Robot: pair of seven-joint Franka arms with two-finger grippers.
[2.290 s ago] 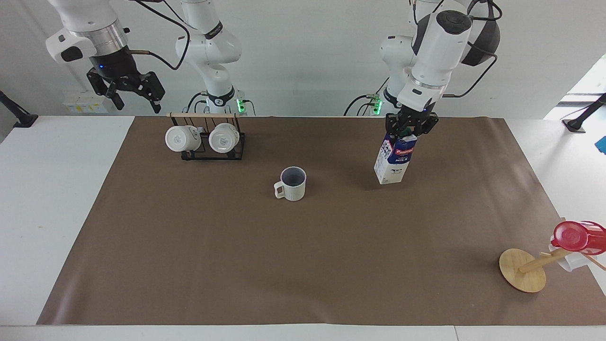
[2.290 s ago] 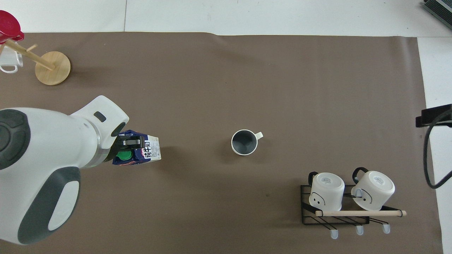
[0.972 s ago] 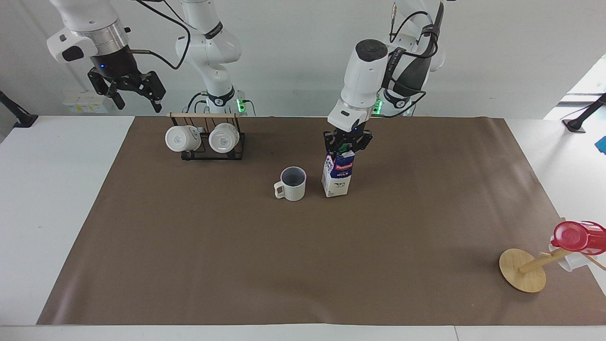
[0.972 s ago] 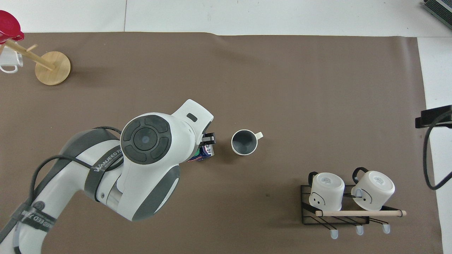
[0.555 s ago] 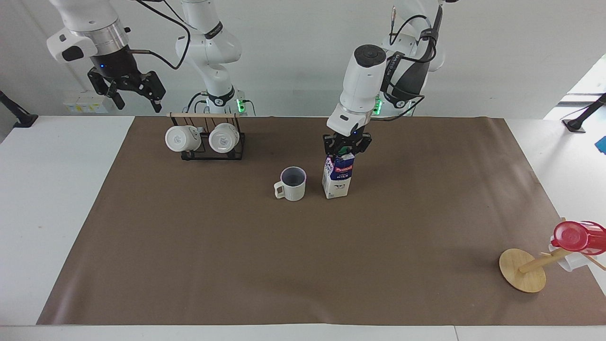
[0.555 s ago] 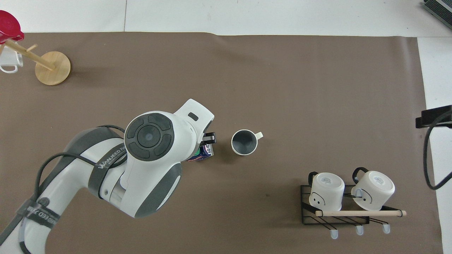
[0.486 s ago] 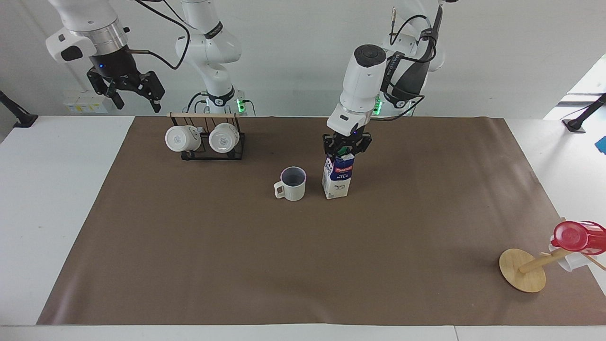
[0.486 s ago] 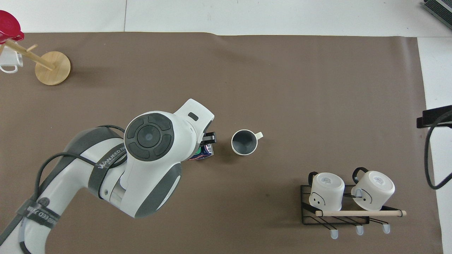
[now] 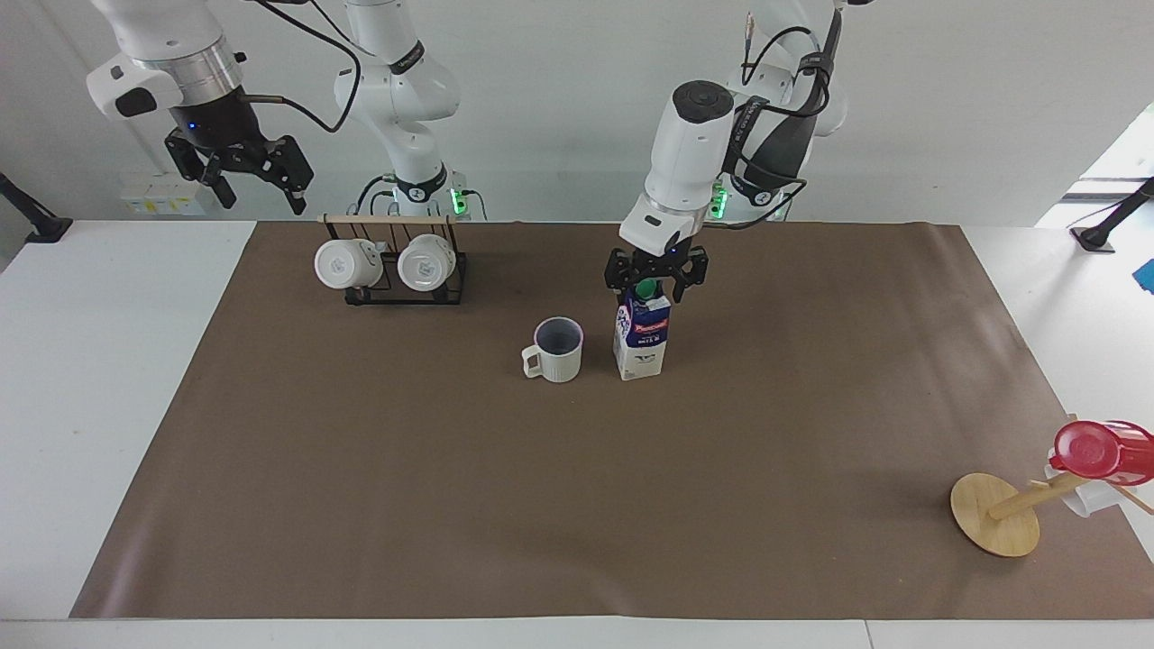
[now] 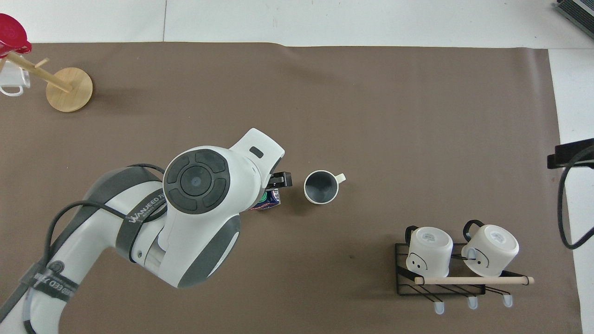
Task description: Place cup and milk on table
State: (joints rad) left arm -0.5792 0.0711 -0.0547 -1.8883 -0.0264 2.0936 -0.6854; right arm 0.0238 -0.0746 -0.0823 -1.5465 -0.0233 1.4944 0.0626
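Task progress: Both items appear delivered. The cup [image 9: 557, 351] stands upright on the brown sheet of the table [image 9: 559, 505], and the milk [image 9: 642, 339] stands upright just beside it, apart from it, toward the left arm's end.

What is left: By the look of it, only a clean lift of the arm straight up and away from the carton.

Left arm: Reaches in over mid-table, wrist pointing steeply down. The left gripper [image 9: 654, 285] sits at the carton's gabled top, fingers spread to either side of the green cap, gripping nothing.

Right arm: Waits raised. The right gripper [image 9: 257, 191] hangs in the air at about 10 o'clock from the mug rack [image 9: 397, 267] in the facing view, fingers apart and empty.

Cup, clock bearing: In the facing view the cup lies at 9 o'clock from the milk, handle turned toward the right arm's end.

Bystanders: Two white mugs hang on the rack; a red cup [image 9: 1100, 451] sits on a wooden stand [image 9: 996, 514] at the sheet's corner.
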